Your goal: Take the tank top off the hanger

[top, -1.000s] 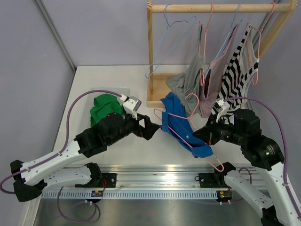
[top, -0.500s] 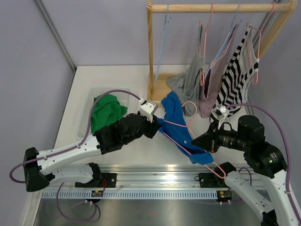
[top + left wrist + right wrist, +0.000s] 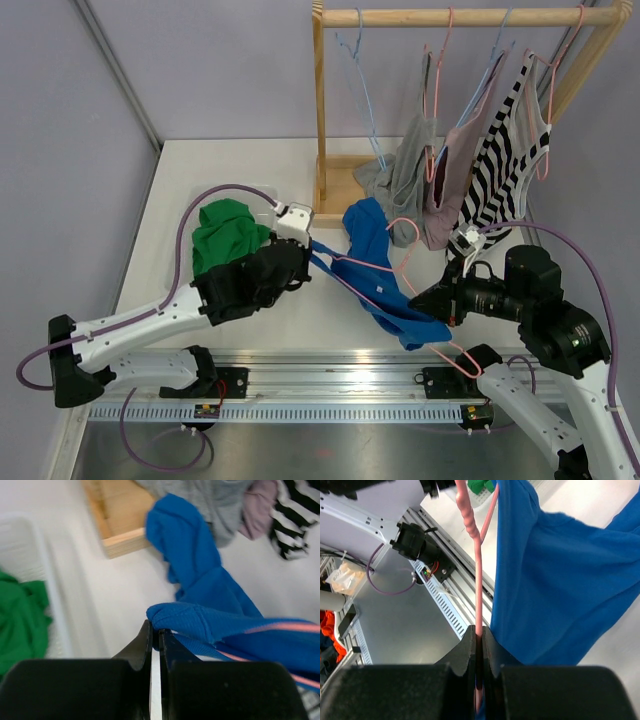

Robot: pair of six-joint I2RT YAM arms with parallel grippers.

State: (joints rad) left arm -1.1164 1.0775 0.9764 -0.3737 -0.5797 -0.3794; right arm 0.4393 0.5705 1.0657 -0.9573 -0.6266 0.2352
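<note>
At the left of the top view, a green garment point(image 3: 222, 235) lies bunched in a white bin point(image 3: 42, 565) on the table point(image 3: 240, 160). Just right of it, the left gripper point(image 3: 303, 250) is clamped on a strap of the blue tank top point(image 3: 372, 235). The left wrist view shows its jaws pressed together with a fold of blue fabric pinched at their tips point(image 3: 156, 632). From there the strap stretches taut to the right, toward the middle of the frame. There the tank top hangs off the table on a pink hanger point(image 3: 404, 219), whose wire runs through it.

Behind it, in the upper right, stands a wooden rack point(image 3: 320, 110) with a grey top point(image 3: 405, 170), a mauve top point(image 3: 445, 180) and a striped top point(image 3: 500, 170) on hangers.

At the lower right, the right gripper point(image 3: 427, 300) grips the pink hanger. The right wrist view shows the wire caught between its closed jaws point(image 3: 479, 635), with blue cloth draped beside it.
</note>
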